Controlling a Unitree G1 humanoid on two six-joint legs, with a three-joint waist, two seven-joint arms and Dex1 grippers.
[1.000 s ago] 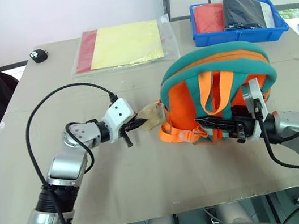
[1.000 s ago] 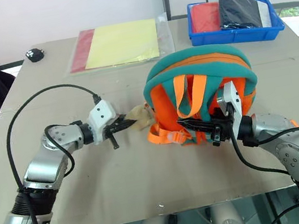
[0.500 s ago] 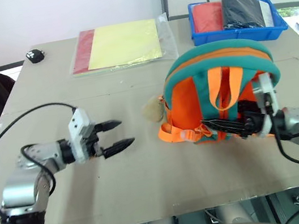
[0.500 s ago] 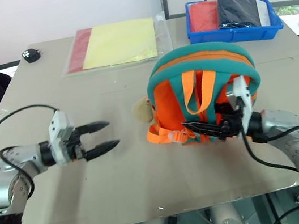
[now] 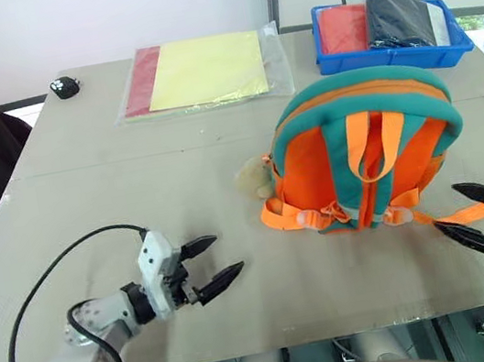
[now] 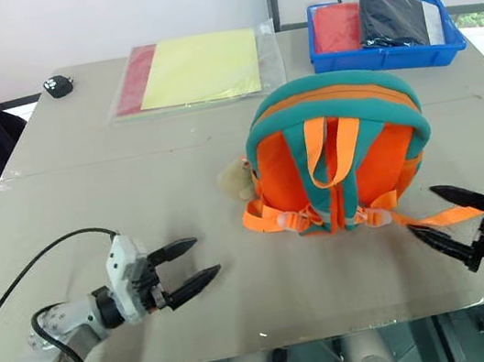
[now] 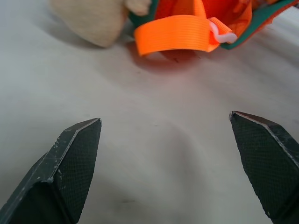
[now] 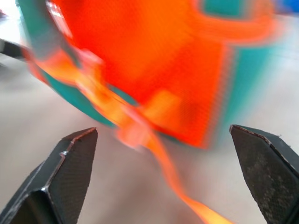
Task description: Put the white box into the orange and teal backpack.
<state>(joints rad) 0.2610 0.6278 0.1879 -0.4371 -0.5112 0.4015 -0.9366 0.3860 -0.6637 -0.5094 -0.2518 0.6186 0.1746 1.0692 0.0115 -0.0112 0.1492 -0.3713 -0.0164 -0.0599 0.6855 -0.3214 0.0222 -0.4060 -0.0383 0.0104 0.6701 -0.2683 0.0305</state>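
The backpack (image 5: 369,149) stands upright in the middle of the table (image 5: 115,202), strap side facing the robot, long axis approx. vertical, w/ the plush toy (image 5: 254,179) at its left. The left gripper (image 5: 215,263) and right gripper (image 5: 460,214) are both wide open and hold nothing, one on each side of the backpack, apart from it.

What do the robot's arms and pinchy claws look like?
The arms are shiny silver metal with rounded joints. The left gripper has a white boxy block behind it and two black pointed fingers with a fine bumpy grid on their pads. A black cable loops from the arm. The right gripper has the same black pointed fingers and a white block.
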